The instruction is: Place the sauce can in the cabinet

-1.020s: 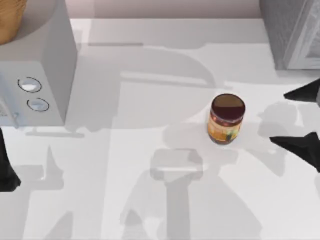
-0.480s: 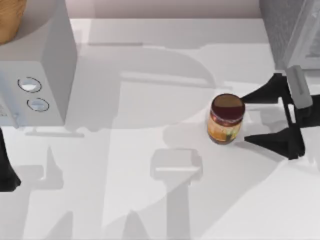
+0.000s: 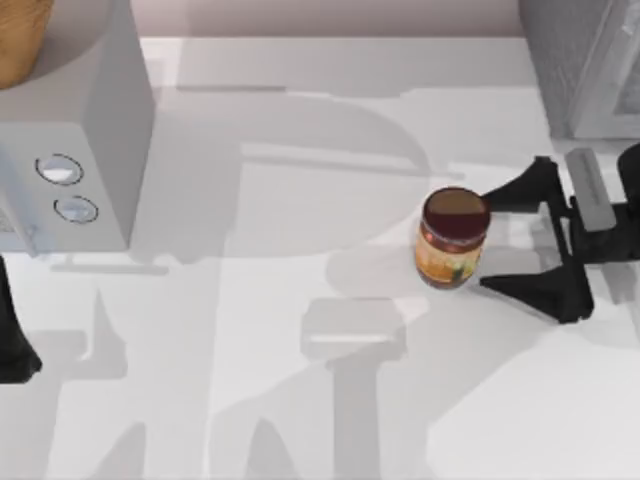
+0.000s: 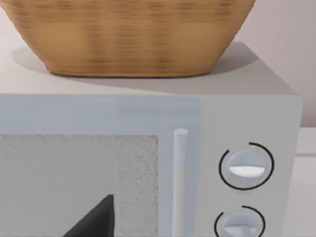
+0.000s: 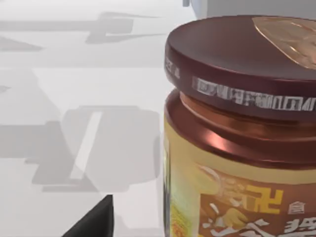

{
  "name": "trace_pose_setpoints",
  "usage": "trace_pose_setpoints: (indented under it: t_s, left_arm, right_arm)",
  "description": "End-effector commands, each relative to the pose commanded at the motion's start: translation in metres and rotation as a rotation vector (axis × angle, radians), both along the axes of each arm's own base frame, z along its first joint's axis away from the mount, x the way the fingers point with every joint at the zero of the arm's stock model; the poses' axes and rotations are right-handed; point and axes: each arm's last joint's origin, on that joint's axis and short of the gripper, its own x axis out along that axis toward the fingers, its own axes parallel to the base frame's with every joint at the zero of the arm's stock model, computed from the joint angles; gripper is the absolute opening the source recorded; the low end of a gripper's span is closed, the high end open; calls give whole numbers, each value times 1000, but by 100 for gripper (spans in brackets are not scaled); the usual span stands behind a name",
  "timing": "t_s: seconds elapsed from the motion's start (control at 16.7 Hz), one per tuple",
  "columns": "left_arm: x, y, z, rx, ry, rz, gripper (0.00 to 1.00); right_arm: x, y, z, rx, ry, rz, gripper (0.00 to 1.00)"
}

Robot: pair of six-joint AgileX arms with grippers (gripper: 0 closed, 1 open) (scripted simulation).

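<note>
Fingers of the right claw (image 3: 495, 238) are standing spread wide, one tip just beside the upper right of the sauce can (image 3: 453, 238) and the other just beside its lower right, so the can is sitting at the mouth of the opening rather than between the pads; nothing is pinching it and I see no contact. That wide spread is making sense for a side-on grasp: the can is upright on the white table (image 3: 300, 400), and a gap broader than its body is letting the fingers pass either side without knocking it over. In the right wrist view the can (image 5: 242, 128) is looming close, its maroon lid and yellow label facing the camera, with one dark fingertip (image 5: 94, 222) low beside it, which suggests the claw is lined up low on the body, below the lid. The can is standing right of the table's middle, apart from everything else. The cabinet (image 3: 585, 65), its goal, is waiting at the far right corner, near the working arm, so I judge the carry will be short once the grip is made; the step in hand looks like the final approach. The left claw (image 3: 15, 340) is sitting parked at the table's left edge, facing the microwave (image 4: 148, 163) with the basket (image 4: 133, 34) on top, and whether it is spread or closed I cannot tell.
</note>
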Motion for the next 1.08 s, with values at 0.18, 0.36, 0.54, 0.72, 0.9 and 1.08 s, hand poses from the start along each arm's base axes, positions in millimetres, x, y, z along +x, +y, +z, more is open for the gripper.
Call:
trace_pose_setpoints:
  t_s: [0.18,0.36,0.54,0.72,0.9,1.08]
  left_arm:
    - [0,0,0,0,0,0,100]
    - [0,0,0,0,0,0,100]
    - [0,0,0,0,0,0,100]
    - [0,0,0,0,0,0,100]
    - [0,0,0,0,0,0,100]
    - [0,0,0,0,0,0,100]
  right_arm:
    - [-1,2,0,-2,2,5,100]
    - [1,2,-1,-1,1,3,100]
    - [4,4,-6,1,1,0,100]
    - [7,10,-14,0,1,0,100]
    - [9,20,-19,-1,1,1,100]
    - [7,32,-20,-2,-1,2,100]
